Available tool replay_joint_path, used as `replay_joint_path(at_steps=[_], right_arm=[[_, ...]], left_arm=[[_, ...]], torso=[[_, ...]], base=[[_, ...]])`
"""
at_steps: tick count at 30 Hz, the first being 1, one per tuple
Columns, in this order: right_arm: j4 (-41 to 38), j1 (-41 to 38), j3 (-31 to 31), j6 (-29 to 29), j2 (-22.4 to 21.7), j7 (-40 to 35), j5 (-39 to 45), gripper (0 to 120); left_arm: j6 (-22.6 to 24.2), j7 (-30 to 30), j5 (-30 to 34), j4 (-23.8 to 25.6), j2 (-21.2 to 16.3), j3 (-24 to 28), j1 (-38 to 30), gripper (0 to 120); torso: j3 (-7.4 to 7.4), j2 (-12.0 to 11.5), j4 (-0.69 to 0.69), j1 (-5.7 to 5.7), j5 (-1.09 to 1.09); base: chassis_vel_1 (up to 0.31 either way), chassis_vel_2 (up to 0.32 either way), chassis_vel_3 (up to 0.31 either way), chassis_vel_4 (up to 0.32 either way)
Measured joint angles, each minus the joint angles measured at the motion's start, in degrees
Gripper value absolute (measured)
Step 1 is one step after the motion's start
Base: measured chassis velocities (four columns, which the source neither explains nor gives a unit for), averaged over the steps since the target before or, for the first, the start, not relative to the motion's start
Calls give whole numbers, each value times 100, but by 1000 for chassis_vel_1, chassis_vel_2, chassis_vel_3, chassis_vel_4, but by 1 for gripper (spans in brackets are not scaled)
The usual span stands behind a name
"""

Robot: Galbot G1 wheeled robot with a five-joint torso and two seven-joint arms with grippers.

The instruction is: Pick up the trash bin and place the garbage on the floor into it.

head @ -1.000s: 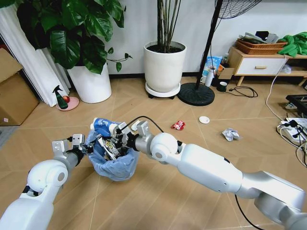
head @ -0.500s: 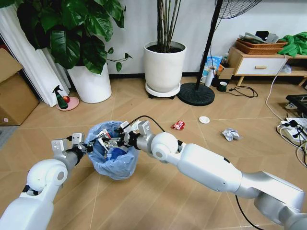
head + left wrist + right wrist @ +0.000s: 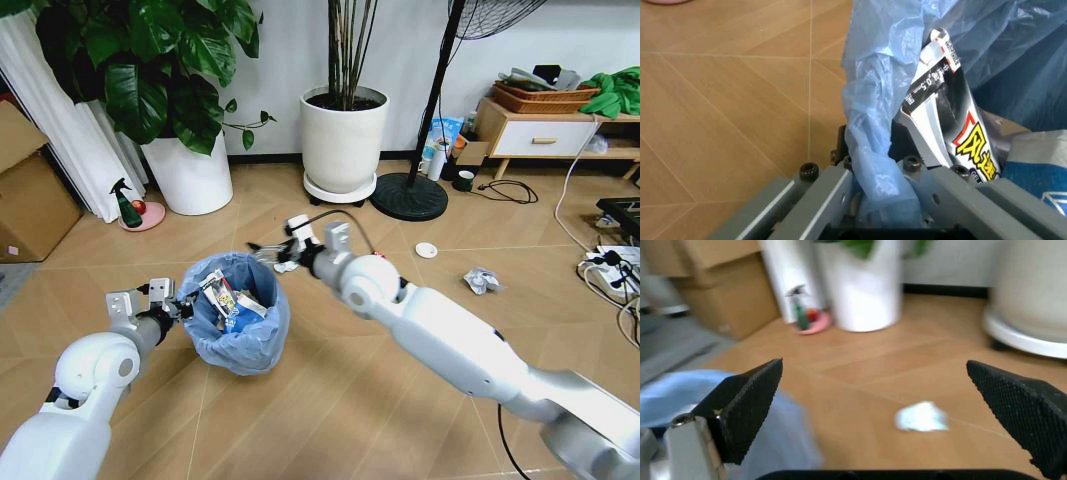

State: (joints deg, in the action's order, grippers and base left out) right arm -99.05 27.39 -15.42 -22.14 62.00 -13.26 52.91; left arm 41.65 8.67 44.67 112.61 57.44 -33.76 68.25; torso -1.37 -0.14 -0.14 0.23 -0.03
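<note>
The trash bin [image 3: 238,338], lined with a crinkly light blue bag, stands on the floor [image 3: 330,400] in the head view. My left gripper [image 3: 168,303] is shut on its left rim; the left wrist view shows the bag's edge [image 3: 873,185] pinched between the fingers [image 3: 830,192]. Garbage lies inside: a black-and-white wrapper with yellow print [image 3: 953,130] and a blue-white packet [image 3: 242,312]. My right gripper [image 3: 277,256] hovers open just beyond the bin's far rim. Between its fingers [image 3: 750,405] a crumpled white paper [image 3: 921,417] lies on the floor.
A white disc [image 3: 426,250] and a crumpled wrapper [image 3: 481,281] lie on the floor to the right. White plant pots [image 3: 343,140] and a fan base [image 3: 408,196] stand behind, a green spray bottle [image 3: 126,205] and a cardboard box [image 3: 30,200] at left, cables [image 3: 610,265] at right.
My right gripper has let the blue-white packet drop into the bin, then lifted out and moved beyond its far rim, open. The left gripper still holds the rim.
</note>
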Motion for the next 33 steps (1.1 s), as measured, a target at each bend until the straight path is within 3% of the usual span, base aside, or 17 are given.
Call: replay_joint_path(at_steps=[6, 15, 17, 21, 33], right_arm=[[-251, 1084, 1324, 117, -607, -57, -829, 100], [-546, 2582, 2627, 266, -722, -215, -1476, 100], [-746, 3235, 3296, 286, -691, -187, -1773, 100], [-957, 3907, 3938, 356, -601, -121, -2084, 100], [-1257, 4809, 4720, 479, -335, 105, -2327, 100]], left_arm=[[0, -20, 0, 15, -14, -15, 19, 0], [0, -23, -14, 37, 11, -25, 72, 0], [-1, -23, -18, 66, 13, -37, 99, 0], [-6, -25, -35, 94, 12, -87, 143, 0], [-11, 20, -96, 244, 38, -169, 298, 0]], torso=[[1, 0, -1, 0, 1], [0, 0, 0, 0, 2], [1, 0, 0, 0, -1], [1, 0, -2, 0, -1], [0, 1, 0, -1, -2]], base=[[0, 0, 0, 0], [0, 0, 0, 0], [0, 0, 0, 0], [0, 0, 0, 0], [0, 0, 0, 0]])
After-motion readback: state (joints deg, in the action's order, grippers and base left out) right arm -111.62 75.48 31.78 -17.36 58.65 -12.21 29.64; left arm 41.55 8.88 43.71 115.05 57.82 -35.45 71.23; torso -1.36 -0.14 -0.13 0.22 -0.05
